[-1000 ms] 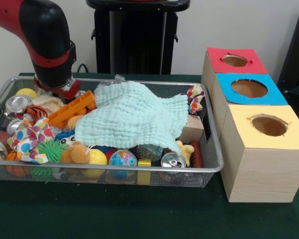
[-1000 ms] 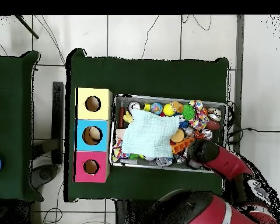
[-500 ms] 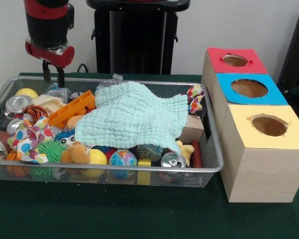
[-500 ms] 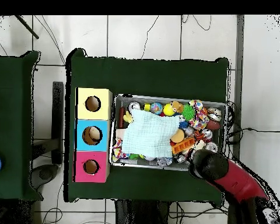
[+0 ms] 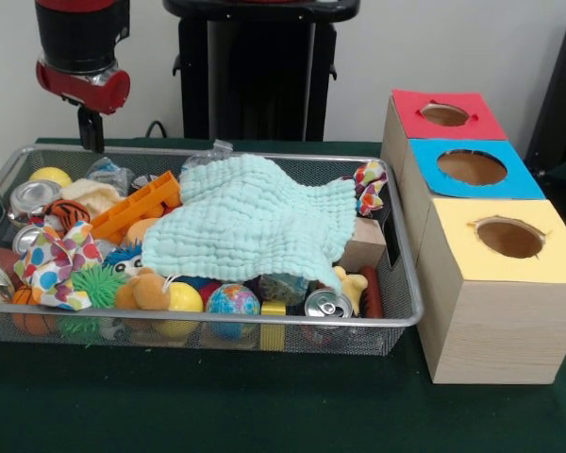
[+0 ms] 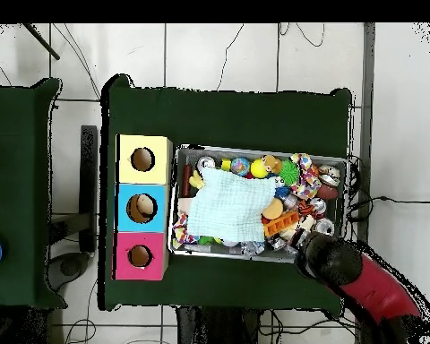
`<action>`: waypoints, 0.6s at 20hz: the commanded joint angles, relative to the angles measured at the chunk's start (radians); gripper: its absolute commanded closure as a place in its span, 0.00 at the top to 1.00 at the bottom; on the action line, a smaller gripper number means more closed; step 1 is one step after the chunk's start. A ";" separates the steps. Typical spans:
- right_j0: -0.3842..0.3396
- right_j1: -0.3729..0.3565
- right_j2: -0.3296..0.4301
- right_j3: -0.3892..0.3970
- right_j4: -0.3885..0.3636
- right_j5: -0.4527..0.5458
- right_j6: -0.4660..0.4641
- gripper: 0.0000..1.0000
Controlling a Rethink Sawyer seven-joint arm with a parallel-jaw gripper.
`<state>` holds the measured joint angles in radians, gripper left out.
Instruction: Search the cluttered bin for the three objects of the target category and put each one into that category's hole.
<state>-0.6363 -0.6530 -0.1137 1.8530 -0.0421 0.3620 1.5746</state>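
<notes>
Above bin's (image 5: pixel 410 316) far corner, gripper (image 5: pixel 91 127) hangs empty, finger spacing unclear. Blue hole (image 6: pixel 141 207) apparently holds one object; clutter under cloth (image 5: pixel 255 222) unsearched.

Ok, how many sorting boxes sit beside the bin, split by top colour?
Red-topped box: 1
Blue-topped box: 1
Yellow-topped box: 1
Total: 3, each with one round hole in its top.
</notes>
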 commanded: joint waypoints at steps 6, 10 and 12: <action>-0.044 0.049 0.124 0.099 -0.058 -0.082 0.084 0.00; -0.050 0.050 0.122 0.115 -0.078 -0.093 0.074 0.00; -0.051 0.048 0.122 0.114 -0.086 -0.075 0.069 1.00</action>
<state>-0.6679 -0.6376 -0.0803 1.9049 -0.0726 0.3347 1.5746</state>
